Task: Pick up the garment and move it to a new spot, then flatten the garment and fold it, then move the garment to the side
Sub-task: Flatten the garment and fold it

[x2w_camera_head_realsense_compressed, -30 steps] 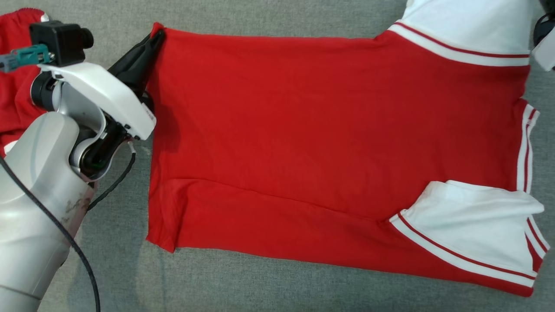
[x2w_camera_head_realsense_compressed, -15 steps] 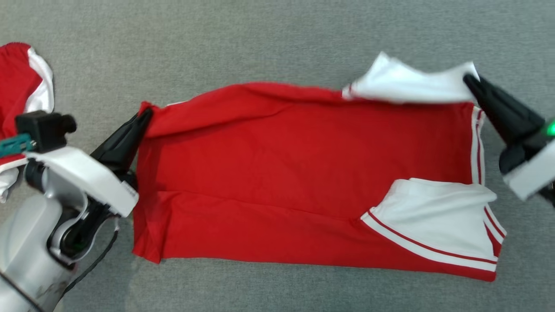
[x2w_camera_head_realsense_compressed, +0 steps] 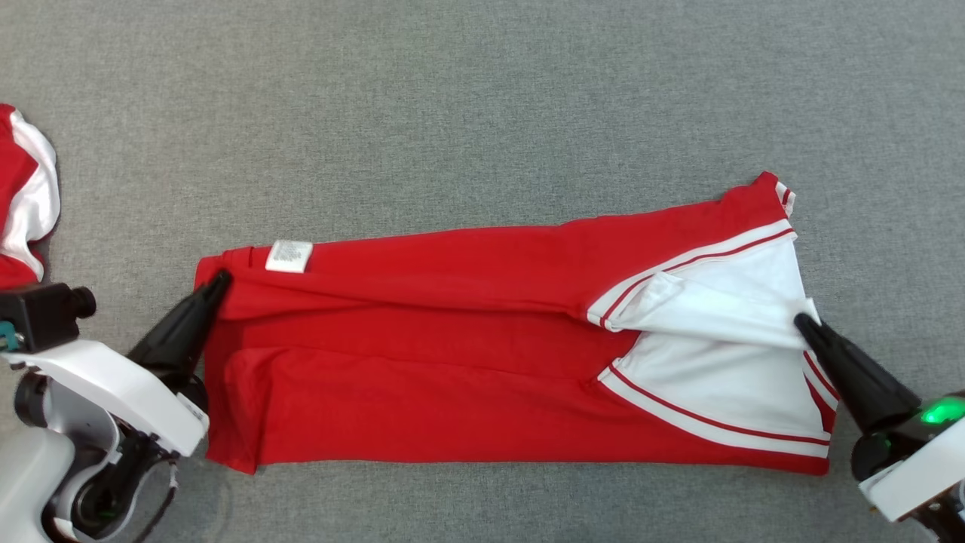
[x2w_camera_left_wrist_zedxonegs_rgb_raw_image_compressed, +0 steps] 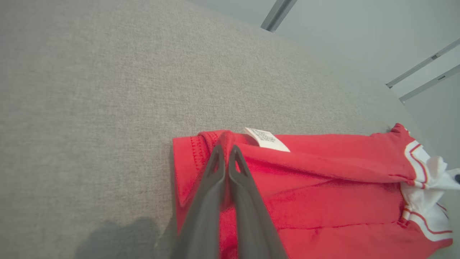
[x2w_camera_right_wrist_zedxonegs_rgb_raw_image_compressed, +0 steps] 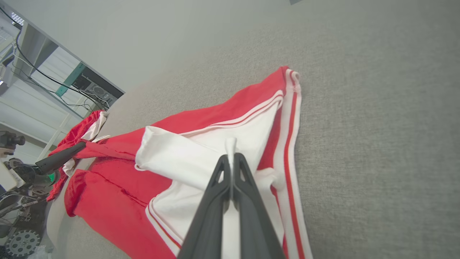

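The garment (x2w_camera_head_realsense_compressed: 467, 362) is a red shirt with white, red-striped sleeves, lying across the grey surface with its far half doubled over toward me. A white label (x2w_camera_head_realsense_compressed: 289, 256) shows on the folded layer. My left gripper (x2w_camera_head_realsense_compressed: 219, 280) is shut on the red hem corner at the garment's left end; the left wrist view shows its fingers (x2w_camera_left_wrist_zedxonegs_rgb_raw_image_compressed: 215, 169) pinching red cloth (x2w_camera_left_wrist_zedxonegs_rgb_raw_image_compressed: 323, 187). My right gripper (x2w_camera_head_realsense_compressed: 801, 321) is shut on the white sleeve edge at the right end. In the right wrist view white fabric (x2w_camera_right_wrist_zedxonegs_rgb_raw_image_compressed: 187, 154) sits between its closed fingers (x2w_camera_right_wrist_zedxonegs_rgb_raw_image_compressed: 219, 180).
A second red and white garment (x2w_camera_head_realsense_compressed: 22, 204) lies bunched at the left edge of the grey fabric surface (x2w_camera_head_realsense_compressed: 482, 98). Bare grey surface stretches beyond the shirt and in a narrow strip in front of it.
Both grippers have drawn the garment's far edge toward me, folding the top half over the lower half. The label has come into sight. The head camera has also shifted.
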Tool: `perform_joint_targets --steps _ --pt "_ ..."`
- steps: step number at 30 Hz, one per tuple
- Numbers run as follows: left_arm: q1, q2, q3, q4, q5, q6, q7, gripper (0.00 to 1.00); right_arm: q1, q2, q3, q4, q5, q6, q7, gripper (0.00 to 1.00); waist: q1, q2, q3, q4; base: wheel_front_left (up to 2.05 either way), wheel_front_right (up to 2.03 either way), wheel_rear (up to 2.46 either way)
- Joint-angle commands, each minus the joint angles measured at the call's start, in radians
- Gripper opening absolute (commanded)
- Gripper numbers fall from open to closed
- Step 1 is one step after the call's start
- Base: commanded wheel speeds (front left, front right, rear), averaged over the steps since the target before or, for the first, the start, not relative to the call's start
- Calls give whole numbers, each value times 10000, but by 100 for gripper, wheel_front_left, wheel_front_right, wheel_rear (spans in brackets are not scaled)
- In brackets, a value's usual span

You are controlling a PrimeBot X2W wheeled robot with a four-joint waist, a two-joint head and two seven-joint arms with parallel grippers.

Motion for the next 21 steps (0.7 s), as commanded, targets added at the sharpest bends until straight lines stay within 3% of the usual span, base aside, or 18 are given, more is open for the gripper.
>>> perform_joint_targets --steps 1,2,3,10,14,21 --pt "142 -71 -3 40 -133 24 48 29 131 192 -145 122 -253 1 129 0 0 -1 -17 -36 0 0 0" --pt "229 -93 -37 79 -179 37 61 64 244 446 -198 222 -382 1 249 36 0 -1 -30 -50 0 0 0" --pt "267 -117 -40 146 -202 77 28 100 331 664 -271 304 -526 1 344 100 0 -1 -49 -46 0 0 0" --pt "860 -426 141 211 172 411 -1131 100 984 1864 -1260 538 -2164 1 414 100 0 -1 -368 -73 0 0 0" --pt "1262 -634 456 -157 647 1074 -2096 100 1263 2651 -2394 365 -3592 1 -61 100 0 -1 -592 -118 0 0 0" --pt "1619 -1109 1238 -1298 2048 2500 -2586 100 916 4034 -4017 -23 -5926 1 -265 100 0 -1 -971 -131 0 0 0"
